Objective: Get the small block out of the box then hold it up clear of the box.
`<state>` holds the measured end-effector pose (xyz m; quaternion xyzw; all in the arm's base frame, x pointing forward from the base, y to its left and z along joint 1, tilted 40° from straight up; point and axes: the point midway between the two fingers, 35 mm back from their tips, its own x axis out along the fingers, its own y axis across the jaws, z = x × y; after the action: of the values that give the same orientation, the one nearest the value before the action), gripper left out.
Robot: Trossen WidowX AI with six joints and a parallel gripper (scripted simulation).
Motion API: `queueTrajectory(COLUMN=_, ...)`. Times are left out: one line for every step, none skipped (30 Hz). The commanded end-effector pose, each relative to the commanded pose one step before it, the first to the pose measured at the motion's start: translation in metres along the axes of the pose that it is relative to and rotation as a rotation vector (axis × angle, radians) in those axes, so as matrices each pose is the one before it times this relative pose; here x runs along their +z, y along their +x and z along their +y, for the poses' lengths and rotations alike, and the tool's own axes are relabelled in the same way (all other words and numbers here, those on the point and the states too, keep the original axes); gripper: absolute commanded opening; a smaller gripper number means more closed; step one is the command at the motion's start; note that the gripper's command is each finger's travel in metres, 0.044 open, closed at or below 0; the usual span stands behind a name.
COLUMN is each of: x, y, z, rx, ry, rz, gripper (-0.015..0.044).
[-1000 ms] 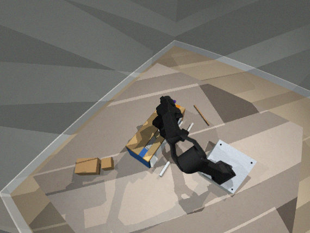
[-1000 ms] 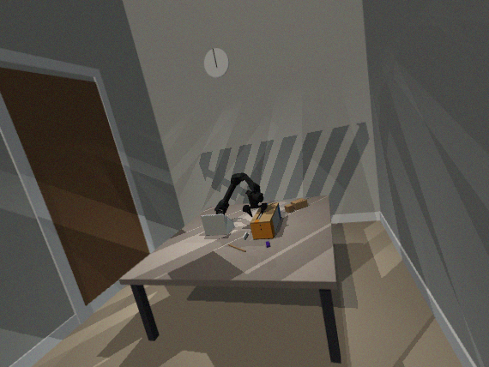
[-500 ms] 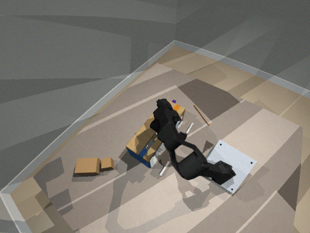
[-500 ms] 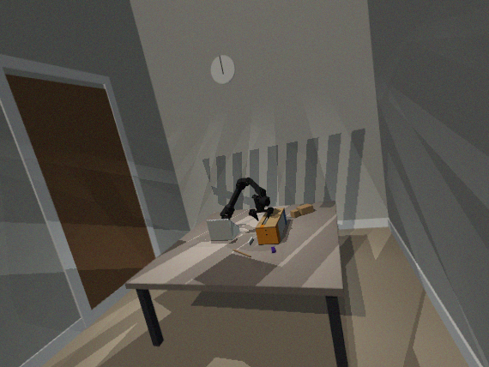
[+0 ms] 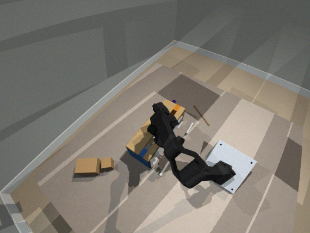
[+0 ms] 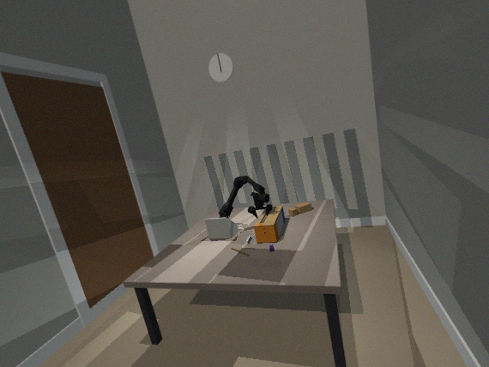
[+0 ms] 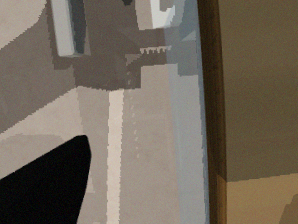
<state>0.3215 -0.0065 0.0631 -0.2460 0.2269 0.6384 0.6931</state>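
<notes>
The box [image 5: 140,137] [image 6: 267,233] has a tan top, an orange end and a blue end. Its top and clear front edge show at the right of the wrist view [image 7: 260,96]. The small purple block [image 5: 174,101] [image 6: 271,248] lies on the table just beyond the orange end, outside the box. My gripper [image 6: 259,212] is open and empty. It hangs low beside the box's clear front, near its middle. In the top view the arm hides the fingers. One black finger [image 7: 40,203] shows in the wrist view over bare table.
A thin brown stick [image 5: 201,115] [image 6: 240,251] and white rods [image 5: 188,128] [image 5: 162,172] lie on the table by the box. Two cardboard blocks [image 5: 87,165] [image 5: 107,163] [image 6: 303,207] sit past the blue end. The arm's grey base plate [image 5: 236,160] [image 6: 219,228] is nearby.
</notes>
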Motion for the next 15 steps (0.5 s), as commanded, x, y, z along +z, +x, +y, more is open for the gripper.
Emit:
queueTrajectory(x=0.01124, y=0.00496, z=-0.00076, rx=0.00264, ry=-0.0128, rz=-0.00807, gripper=0.0400)
queueTrajectory(x=0.00157, y=0.00032, z=-0.00001, rx=0.00000, ry=0.0000, rz=-0.00008, gripper=0.0400)
queueTrajectory(x=0.00158, y=0.00032, z=-0.00001, rx=0.00000, ry=0.0000, rz=-0.00008, gripper=0.0400)
queueTrajectory(x=0.00159, y=0.00032, z=-0.00001, rx=0.00000, ry=0.0000, rz=-0.00008, gripper=0.0400)
queueTrajectory(x=0.00155, y=0.00032, z=-0.00001, rx=0.00000, ry=0.0000, rz=-0.00008, gripper=0.0400)
queueTrajectory(x=0.00150, y=0.00031, z=-0.00001, rx=0.00000, ry=0.0000, rz=-0.00008, gripper=0.0400)
queueTrajectory(x=0.00149, y=0.00030, z=-0.00001, rx=0.00000, ry=0.0000, rz=-0.00008, gripper=0.0400)
queueTrajectory(x=0.00155, y=0.00032, z=-0.00001, rx=0.00000, ry=0.0000, rz=-0.00008, gripper=0.0400)
queueTrajectory(x=0.00162, y=0.00033, z=-0.00001, rx=0.00000, ry=0.0000, rz=-0.00008, gripper=0.0400)
queueTrajectory(x=0.00171, y=0.00035, z=-0.00001, rx=0.00000, ry=0.0000, rz=-0.00009, gripper=0.0400)
queueTrajectory(x=0.00192, y=0.00039, z=-0.00001, rx=0.00000, ry=0.0000, rz=-0.00010, gripper=0.0400)
queueTrajectory(x=0.00207, y=0.00042, z=-0.00001, rx=0.00000, ry=0.0000, rz=-0.00010, gripper=0.0400)
queueTrajectory(x=0.00221, y=0.00045, z=-0.00002, rx=0.00000, ry=0.0000, rz=-0.00011, gripper=0.0400)
queueTrajectory(x=0.00176, y=0.00036, z=-0.00001, rx=-0.00001, ry=0.0000, rz=-0.00008, gripper=0.0400)
queueTrajectory(x=0.00125, y=0.00025, z=-0.00001, rx=0.00000, ry=0.0000, rz=-0.00006, gripper=0.0400)
